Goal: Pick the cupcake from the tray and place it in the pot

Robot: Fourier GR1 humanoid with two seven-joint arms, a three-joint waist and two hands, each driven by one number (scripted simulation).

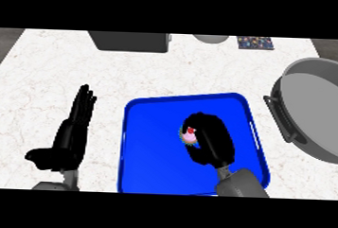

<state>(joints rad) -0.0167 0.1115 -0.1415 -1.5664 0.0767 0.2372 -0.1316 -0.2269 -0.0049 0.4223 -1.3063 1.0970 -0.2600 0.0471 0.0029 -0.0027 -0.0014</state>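
Cupcake (190,134), small and pink-topped, within the curled right robot hand (214,141) over glossy blue tray (156,158).

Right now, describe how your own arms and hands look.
Both forearms are plain grey and rounded, entering from the lower edge. Each ends in a glossy black hand with fingers and a thumb: the left hand and the right hand. No cables, sleeves or markings show.

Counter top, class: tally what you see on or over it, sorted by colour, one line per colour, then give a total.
Blue: 1, the tray
Grey: 3, the pot, a dark box, a rounded object
Black: 2, the left hand, the right hand
Multicoloured: 2, the cupcake, a patterned item
Total: 8
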